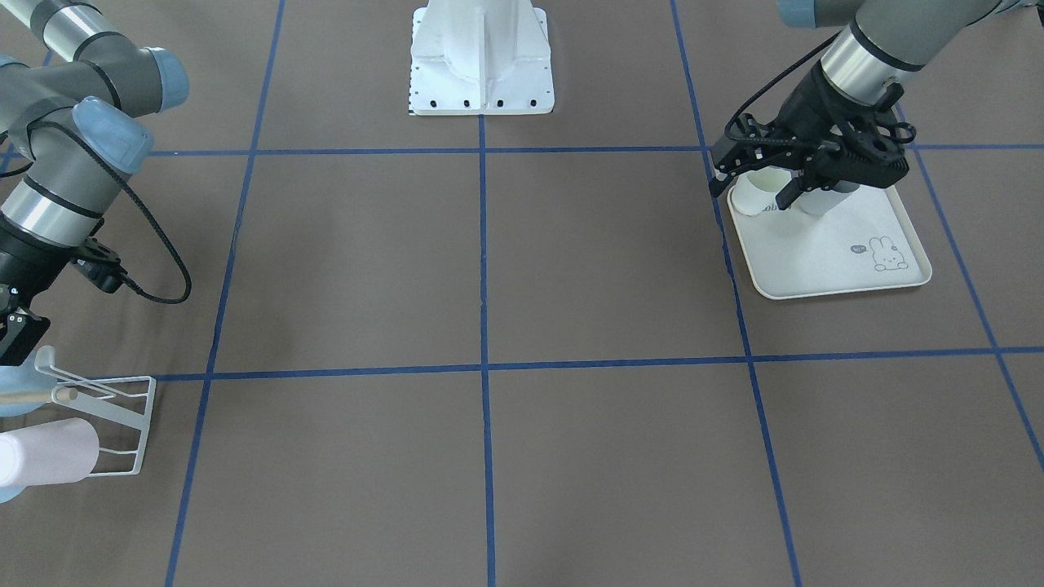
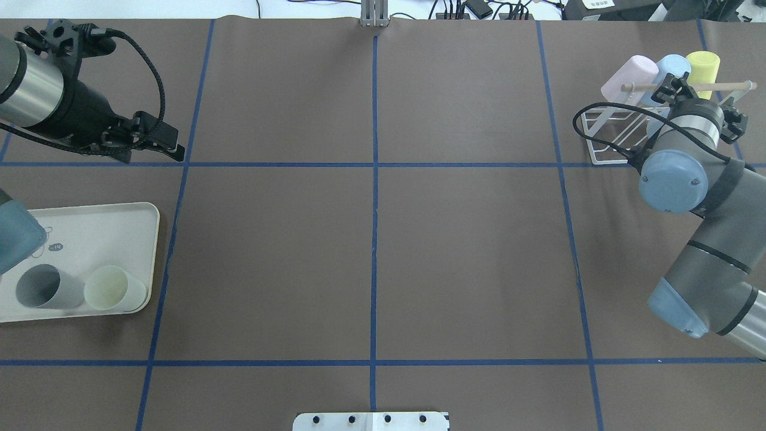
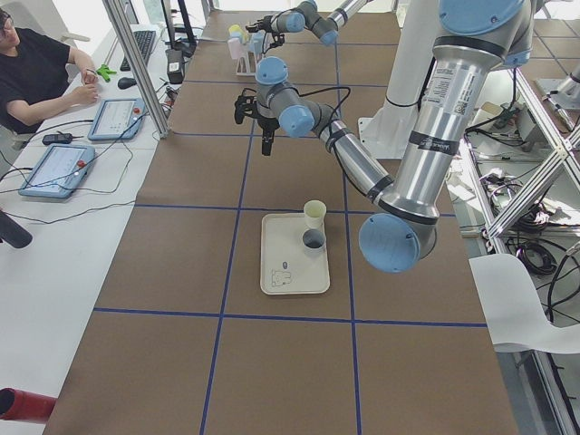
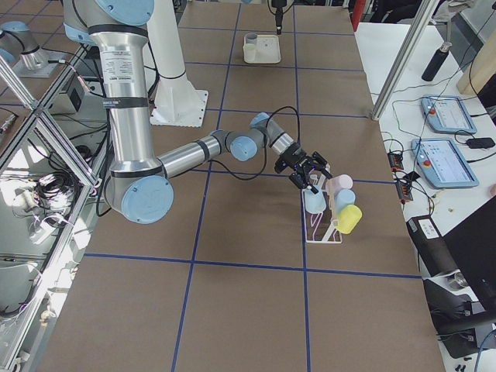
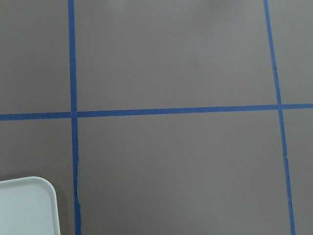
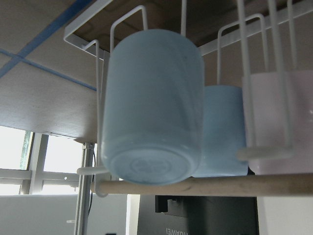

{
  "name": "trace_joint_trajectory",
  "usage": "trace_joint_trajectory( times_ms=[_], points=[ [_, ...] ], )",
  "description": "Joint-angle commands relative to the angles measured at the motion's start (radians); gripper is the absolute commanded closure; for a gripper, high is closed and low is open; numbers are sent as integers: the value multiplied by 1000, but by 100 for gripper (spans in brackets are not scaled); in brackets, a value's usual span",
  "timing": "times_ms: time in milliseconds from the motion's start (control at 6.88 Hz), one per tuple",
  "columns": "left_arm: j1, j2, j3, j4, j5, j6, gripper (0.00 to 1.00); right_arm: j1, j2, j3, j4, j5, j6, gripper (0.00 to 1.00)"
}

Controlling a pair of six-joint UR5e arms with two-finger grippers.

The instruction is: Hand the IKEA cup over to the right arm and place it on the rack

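Rack: the white wire rack [image 2: 604, 134] stands near the table's [image 2: 371, 251] edge farthest from my base, on my right arm's side. Its prongs slant upward, and a pale wooden rod [image 6: 195, 185] runs across it.
Right fingers: my right gripper [image 4: 308, 178] is right up against the rack. My wrist hides the tips from above and my wrist camera shows none of them. They stand wide open and grip nothing.
Cup: the light blue cup [image 6: 151, 105] is plain, smooth and slightly tapered, with a faint ring on its base. It fills my right wrist view, base toward the camera, against the rack's wire loops by the rod. Whether a prong sits inside it I cannot tell.
Neighbours: a second blue cup [image 6: 222, 129] sits just beside it on the rack, then a pink cup [image 6: 281, 117]. A yellow cup [image 2: 701, 67] is on the rack too.
Left fingers: my left gripper [image 1: 750, 194] hangs above the table, well apart from the rack. Its fingers are spread with nothing between them.
Tray: a cream tray [image 2: 90, 230] lies at the table end opposite the rack. A grey cup [image 2: 42, 288] and a pale cup [image 2: 114, 289] stand on it side by side, mouths up.
Room: a broad stretch of brown table crossed by blue tape lines lies between the rack and the tray.
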Motion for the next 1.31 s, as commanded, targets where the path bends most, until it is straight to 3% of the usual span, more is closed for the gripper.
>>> trace_joint_trajectory(
  times_ms=[0, 291, 436, 726, 1162],
  points=[
    [-12, 55, -15, 3, 8, 146, 0, 1, 67, 55, -4, 86, 41, 13],
    [-73, 201, -38, 0, 22, 378, 0, 3, 72, 118, -4, 270, 367, 12],
    [-72, 232, -42, -11, 78, 383, 0, 3, 73, 149, -2, 392, 570, 12],
    [-68, 299, -42, -25, 90, 386, 0, 1, 107, 201, -1, 595, 972, 12],
    [-64, 514, -7, -306, 94, 379, 0, 1, 123, 209, 112, 789, 1451, 12]
  ],
)
